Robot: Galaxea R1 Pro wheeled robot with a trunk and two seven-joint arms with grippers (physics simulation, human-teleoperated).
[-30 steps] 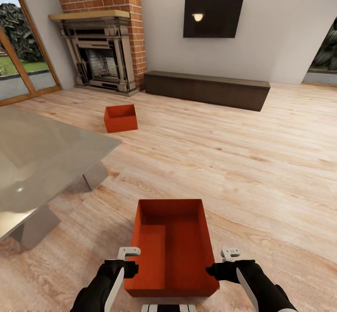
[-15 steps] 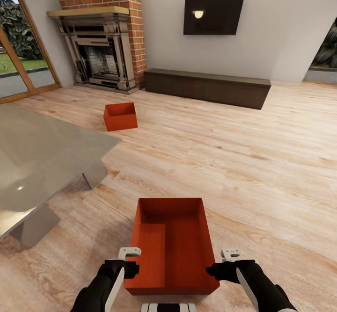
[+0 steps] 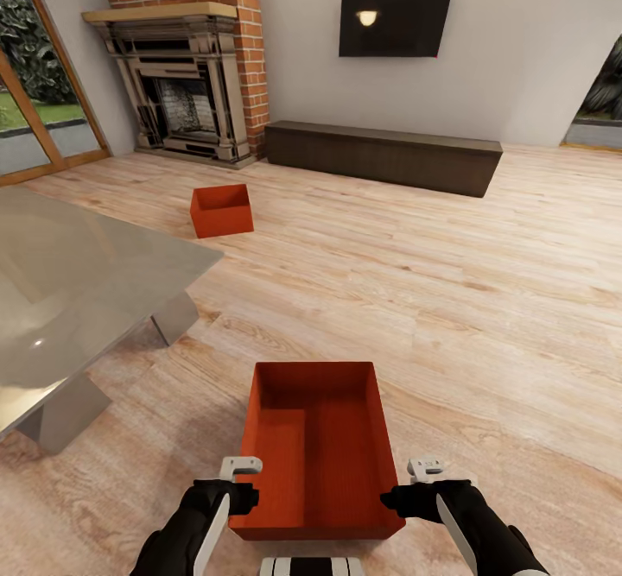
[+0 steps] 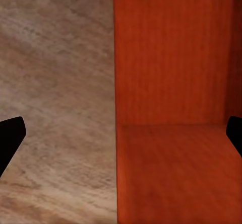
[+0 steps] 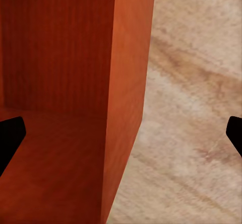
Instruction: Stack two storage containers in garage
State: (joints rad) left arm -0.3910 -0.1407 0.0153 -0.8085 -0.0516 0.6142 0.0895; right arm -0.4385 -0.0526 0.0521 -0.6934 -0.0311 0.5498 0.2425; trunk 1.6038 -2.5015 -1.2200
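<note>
Mostly open plank floor [image 3: 484, 300] stretches ahead to the long bench [image 3: 384, 158], with the grey table [image 3: 78, 291] cut off at the left side. One red bin [image 3: 315, 451] sits between the claws; left gripper [image 3: 235, 481] and right gripper [image 3: 415, 483] each stand wide open astride a side wall, fingertips cropped. Another bin [image 3: 221, 211] stands well apart, near the fireplace [image 3: 183, 101].

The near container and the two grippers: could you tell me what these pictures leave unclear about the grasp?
- Head view: the near container has its closest wall clear of a white part at the bottom edge.
- Both wrist views: the left gripper and right gripper straddle a wall each, fingers cropped by the edges; contact cannot be told.
- Far container: too small to judge its contents.
</note>
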